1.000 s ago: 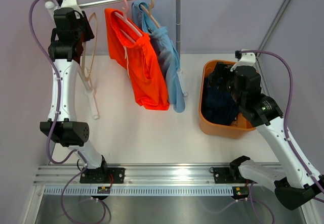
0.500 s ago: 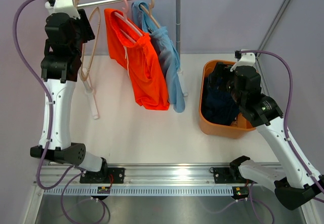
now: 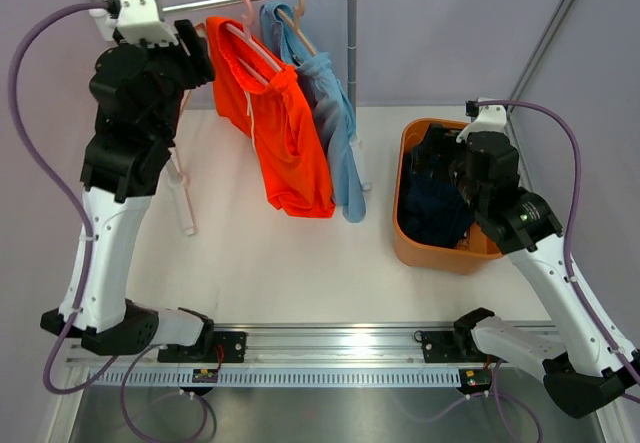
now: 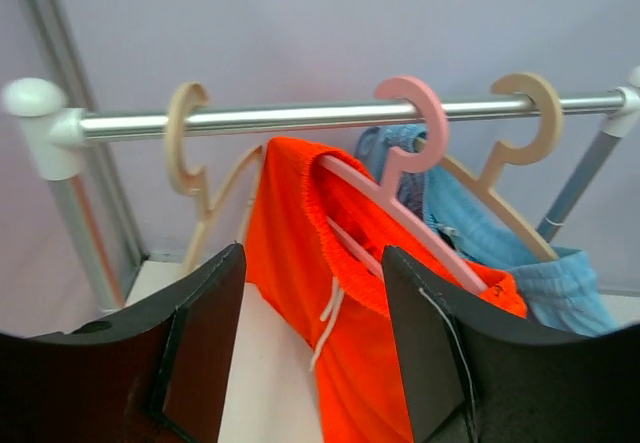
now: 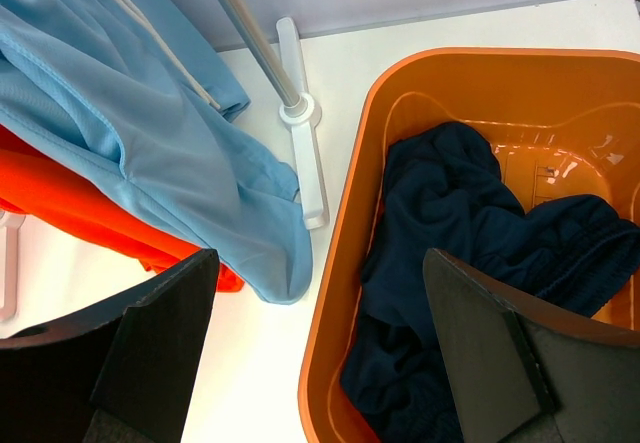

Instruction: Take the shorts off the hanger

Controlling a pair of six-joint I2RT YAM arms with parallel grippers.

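We are holding the left gripper (image 4: 312, 293), jaws apart and empty, before the orange shorts (image 4: 295, 233); we are aiming to pinch the waistband (image 4: 335, 193) and slide it off the hanger's (image 4: 405, 218) lower end; the shorts are hanging from the rail (image 4: 300, 117), long axis vertical, waistband up; the right gripper (image 5: 320, 303) is hovering wide, empty, over the basket (image 5: 338, 263).

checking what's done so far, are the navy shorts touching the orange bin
Touching. The right wrist view shows the navy shorts slumped inside the orange bin, resting against its wall.
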